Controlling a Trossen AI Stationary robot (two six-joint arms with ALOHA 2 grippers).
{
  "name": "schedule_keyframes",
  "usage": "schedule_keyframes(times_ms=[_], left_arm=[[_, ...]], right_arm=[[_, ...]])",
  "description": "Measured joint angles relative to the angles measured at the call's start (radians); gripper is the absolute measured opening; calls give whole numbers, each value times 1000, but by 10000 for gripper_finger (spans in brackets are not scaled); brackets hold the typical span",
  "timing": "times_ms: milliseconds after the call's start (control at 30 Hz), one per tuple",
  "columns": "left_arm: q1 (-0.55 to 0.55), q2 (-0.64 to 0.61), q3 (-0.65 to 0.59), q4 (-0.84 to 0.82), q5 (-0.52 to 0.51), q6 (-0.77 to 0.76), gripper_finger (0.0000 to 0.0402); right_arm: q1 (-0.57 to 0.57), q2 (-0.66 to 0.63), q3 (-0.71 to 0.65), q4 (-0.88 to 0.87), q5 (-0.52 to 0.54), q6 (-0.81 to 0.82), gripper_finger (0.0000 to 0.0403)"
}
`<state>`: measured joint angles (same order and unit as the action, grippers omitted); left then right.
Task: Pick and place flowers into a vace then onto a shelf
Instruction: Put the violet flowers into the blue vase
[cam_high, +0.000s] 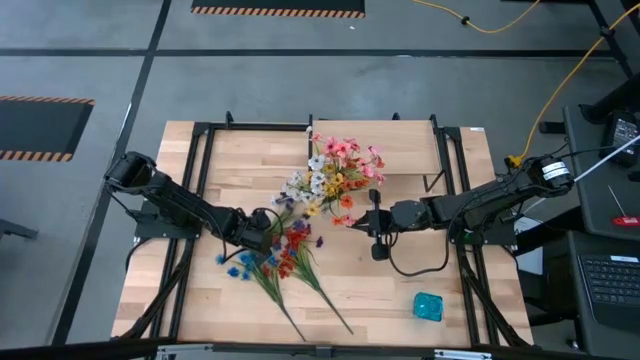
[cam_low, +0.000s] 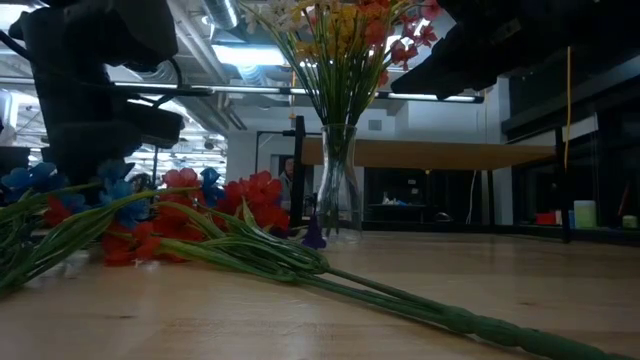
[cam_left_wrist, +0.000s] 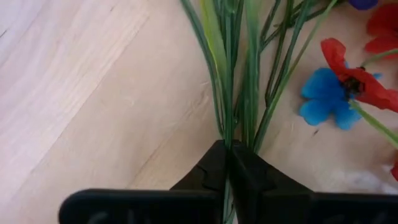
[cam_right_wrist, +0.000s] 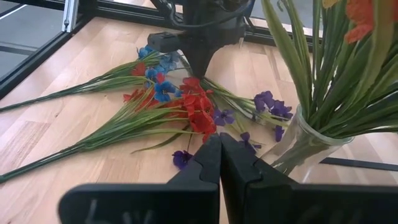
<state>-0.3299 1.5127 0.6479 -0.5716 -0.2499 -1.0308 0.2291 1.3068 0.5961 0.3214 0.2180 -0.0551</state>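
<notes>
**Inspector:** At the left-centre of the tabletop, the left gripper (cam_left_wrist: 227, 163) is down among the loose artificial flowers with long thin green stems and red and blue blooms (cam_high: 278, 258). Its two dark fingers are pinched together on a bunch of several stems; the other bunches lie free on the wood just beside them.

**Supervisor:** And the other arm?

**Inspector:** The right gripper (cam_right_wrist: 219, 163) hangs near the clear glass vase (cam_low: 338, 180), fingers closed on nothing. That vase stands on the pale butcher-block tabletop (cam_high: 460, 275) and already carries a spray of pink, yellow, orange and white blooms. The raised pale wood shelf on black posts (cam_low: 440, 153) sits behind it, bare as far as I can see.

**Supervisor:** Risks?

**Inspector:** In my judgement, three. The grip is thin, so a stem could slide out on lifting. Neighbouring stems cross the held ones and may drag along or scatter. The vase is crowded; a stem pushed in at an angle could tip it, especially with the right arm so close.
</notes>
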Motion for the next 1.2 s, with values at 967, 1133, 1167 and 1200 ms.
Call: schedule_keyframes(times_ms=[967, 1133, 1167, 1200], left_arm=[[-110, -543, -9, -378, -540, -137, 4], [-173, -629, -7, -375, -738, -169, 4], [-181, -641, -7, -376, -759, -170, 4], [-186, -651, -7, -375, -781, -170, 4]], right_arm=[[0, 0, 0, -6, 0, 25, 3], [0, 0, 0, -6, 0, 21, 3], [0, 0, 0, -6, 0, 21, 3], [0, 0, 0, -6, 0, 21, 3]])
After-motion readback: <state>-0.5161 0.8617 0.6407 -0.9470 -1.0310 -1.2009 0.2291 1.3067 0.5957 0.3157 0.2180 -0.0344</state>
